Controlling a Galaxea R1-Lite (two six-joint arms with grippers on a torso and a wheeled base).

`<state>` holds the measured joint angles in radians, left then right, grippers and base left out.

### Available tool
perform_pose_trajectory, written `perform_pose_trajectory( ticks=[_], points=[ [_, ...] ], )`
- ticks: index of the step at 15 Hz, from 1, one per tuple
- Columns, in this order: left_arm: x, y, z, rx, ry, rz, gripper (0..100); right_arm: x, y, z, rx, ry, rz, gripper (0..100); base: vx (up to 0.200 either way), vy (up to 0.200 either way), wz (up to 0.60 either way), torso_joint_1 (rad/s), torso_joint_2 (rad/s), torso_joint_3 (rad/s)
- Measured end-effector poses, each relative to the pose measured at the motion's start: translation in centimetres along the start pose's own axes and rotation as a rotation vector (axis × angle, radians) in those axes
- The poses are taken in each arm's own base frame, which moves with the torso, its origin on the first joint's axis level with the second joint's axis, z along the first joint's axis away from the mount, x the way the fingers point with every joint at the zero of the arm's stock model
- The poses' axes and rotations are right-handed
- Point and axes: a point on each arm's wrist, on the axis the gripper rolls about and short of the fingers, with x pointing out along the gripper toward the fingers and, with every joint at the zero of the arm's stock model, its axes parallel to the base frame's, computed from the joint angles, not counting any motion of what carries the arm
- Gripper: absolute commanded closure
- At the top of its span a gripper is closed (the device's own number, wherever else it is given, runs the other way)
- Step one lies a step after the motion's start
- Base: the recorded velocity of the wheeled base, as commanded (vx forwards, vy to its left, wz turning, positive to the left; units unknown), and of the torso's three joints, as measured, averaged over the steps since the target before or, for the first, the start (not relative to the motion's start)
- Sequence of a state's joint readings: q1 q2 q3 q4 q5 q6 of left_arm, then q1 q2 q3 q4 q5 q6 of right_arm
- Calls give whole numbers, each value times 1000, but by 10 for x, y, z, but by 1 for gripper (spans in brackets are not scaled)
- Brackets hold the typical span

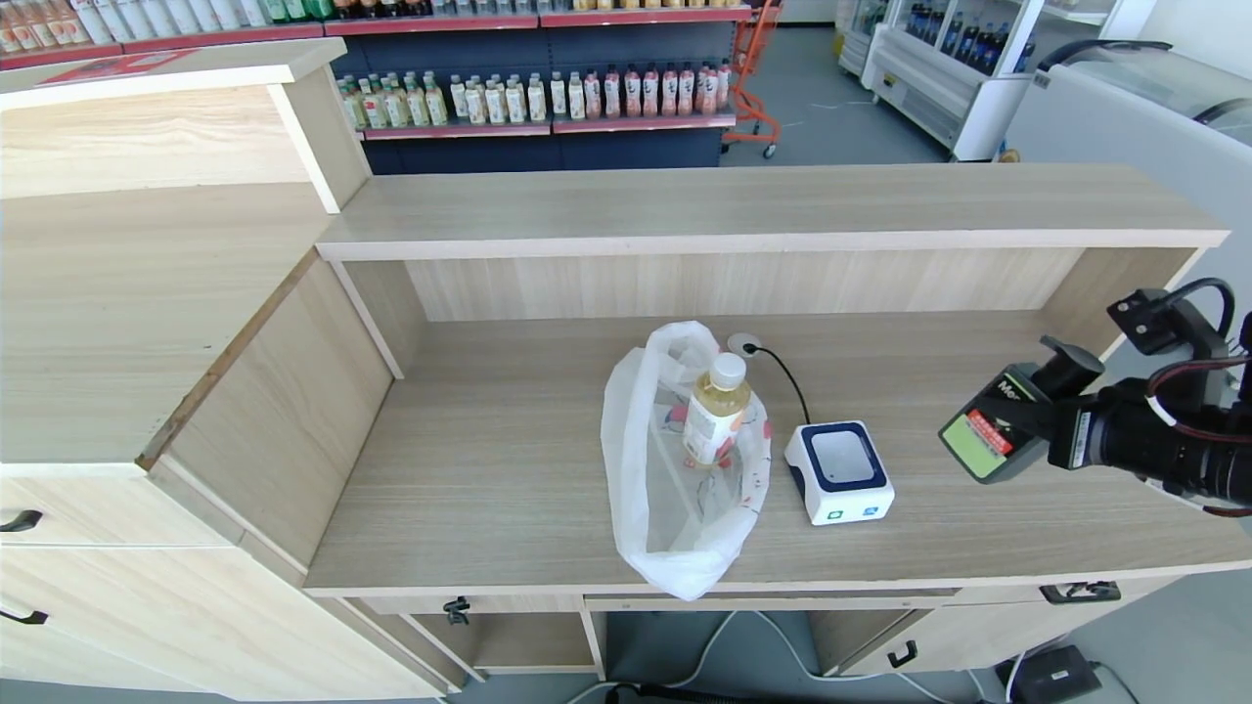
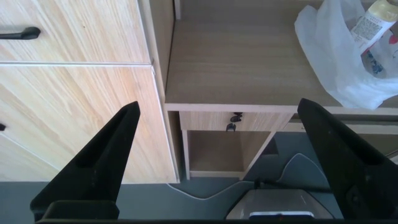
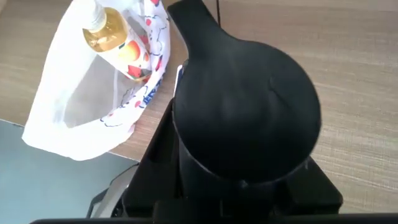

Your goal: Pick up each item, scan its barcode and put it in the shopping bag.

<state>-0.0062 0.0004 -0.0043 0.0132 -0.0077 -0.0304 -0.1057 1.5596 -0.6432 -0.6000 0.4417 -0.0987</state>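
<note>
A white plastic shopping bag (image 1: 653,489) lies open on the wooden counter (image 1: 489,460), with a peach-coloured drink bottle (image 1: 716,411) standing in it. Just right of the bag sits the white barcode scanner (image 1: 839,471), its window facing up. My right gripper (image 1: 1032,420) is shut on a dark bottle (image 1: 988,435) with a green and red label and a black cap, held tilted above the counter's right end, to the right of the scanner. In the right wrist view this dark bottle (image 3: 245,118) hides most of the scanner. My left gripper (image 2: 217,162) hangs open higher than the counter's front left edge.
A black cable (image 1: 787,376) runs from the scanner to a hole in the counter. A raised ledge (image 1: 763,210) borders the back and a wooden side wall (image 1: 284,430) the left. Drawers with black handles (image 2: 18,32) are beside the left gripper.
</note>
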Motion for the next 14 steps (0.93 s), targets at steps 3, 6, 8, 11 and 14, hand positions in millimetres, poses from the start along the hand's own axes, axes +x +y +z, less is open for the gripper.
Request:
perform_pose_trajectory(
  ticks=[3, 6, 8, 11, 14],
  points=[
    [0, 0, 0, 0, 0, 0, 0, 12, -8, -5, -22, -14, 37, 100, 0, 0, 0, 0, 0, 0],
    [0, 0, 0, 0, 0, 0, 0, 24, -13, -13, -47, 1, 67, 100, 0, 0, 0, 0, 0, 0],
    [0, 0, 0, 0, 0, 0, 0, 28, -15, -18, -43, 19, 76, 100, 0, 0, 0, 0, 0, 0],
    [0, 0, 0, 0, 0, 0, 0, 33, -16, -22, -20, 27, 142, 100, 0, 0, 0, 0, 0, 0],
    [0, 0, 0, 0, 0, 0, 0, 38, -17, -25, -10, 40, 153, 100, 0, 0, 0, 0, 0, 0]
  ],
)
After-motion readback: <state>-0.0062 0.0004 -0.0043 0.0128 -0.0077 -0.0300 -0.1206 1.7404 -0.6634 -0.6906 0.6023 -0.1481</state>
